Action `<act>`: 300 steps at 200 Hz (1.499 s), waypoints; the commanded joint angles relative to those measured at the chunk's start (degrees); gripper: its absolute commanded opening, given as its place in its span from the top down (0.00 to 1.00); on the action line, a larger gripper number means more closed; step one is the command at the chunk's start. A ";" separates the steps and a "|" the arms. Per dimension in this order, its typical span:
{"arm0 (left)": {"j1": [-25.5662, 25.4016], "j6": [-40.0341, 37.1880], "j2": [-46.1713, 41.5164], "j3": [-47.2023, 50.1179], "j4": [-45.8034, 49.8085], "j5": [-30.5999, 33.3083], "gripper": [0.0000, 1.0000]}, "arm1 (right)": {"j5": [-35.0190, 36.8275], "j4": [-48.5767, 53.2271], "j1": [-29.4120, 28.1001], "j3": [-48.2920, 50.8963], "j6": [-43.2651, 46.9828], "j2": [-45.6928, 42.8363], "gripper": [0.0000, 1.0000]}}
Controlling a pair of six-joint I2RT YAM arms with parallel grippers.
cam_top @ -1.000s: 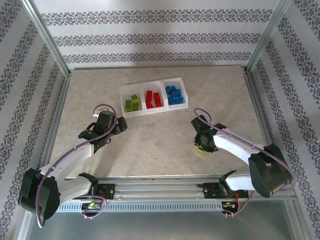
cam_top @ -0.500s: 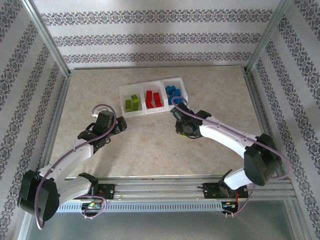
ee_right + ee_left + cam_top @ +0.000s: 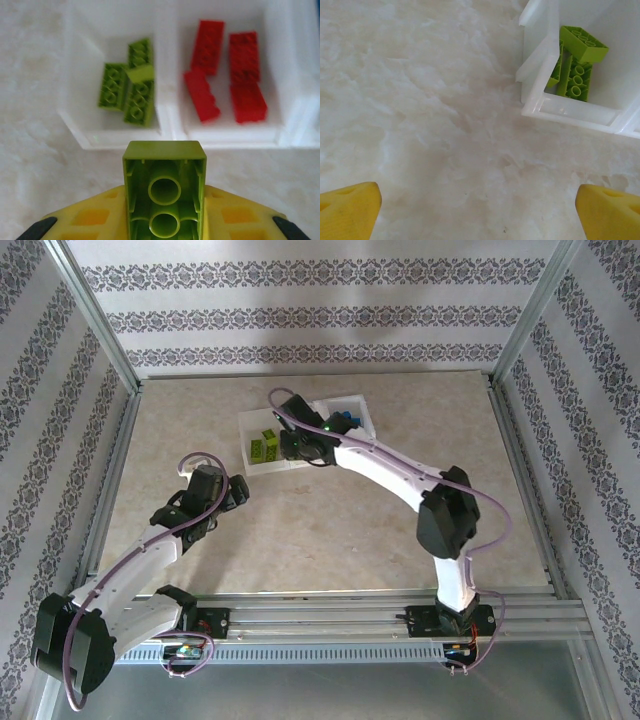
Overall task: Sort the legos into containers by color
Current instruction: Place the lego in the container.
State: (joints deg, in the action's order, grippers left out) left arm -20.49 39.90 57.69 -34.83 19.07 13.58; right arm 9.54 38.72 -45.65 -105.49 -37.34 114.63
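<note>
My right gripper [image 3: 165,200] is shut on a lime green lego [image 3: 165,185], held underside up, just short of the containers' near wall [image 3: 175,140]. Beyond it, several green legos [image 3: 127,87] lie in the left bin and red legos [image 3: 225,75] in the middle bin. From above, my right gripper [image 3: 300,447] hangs over the near edge of the containers [image 3: 246,423], with blue legos [image 3: 343,421] in the right bin. My left gripper [image 3: 480,210] is open over bare table, nothing between its yellow fingers [image 3: 347,210], near the green bin's corner [image 3: 570,112].
The right arm [image 3: 385,470] stretches diagonally across the table's middle. Metal frame posts and patterned walls close in the marbled table [image 3: 200,410] on three sides. My left gripper [image 3: 235,490] sits left of centre, a little nearer than the containers.
The right arm swung from the table's right-middle up and left to the containers, carrying the green lego. The left arm has barely moved.
</note>
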 commanded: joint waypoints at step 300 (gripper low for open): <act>1.54 -0.51 -2.37 0.03 2.99 1.07 0.00 | -1.32 4.09 0.82 -34.93 10.08 23.30 0.38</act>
State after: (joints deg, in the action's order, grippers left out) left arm -19.75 40.14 56.49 -34.24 20.21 13.58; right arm 5.23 42.09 -45.12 -141.56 -28.86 145.01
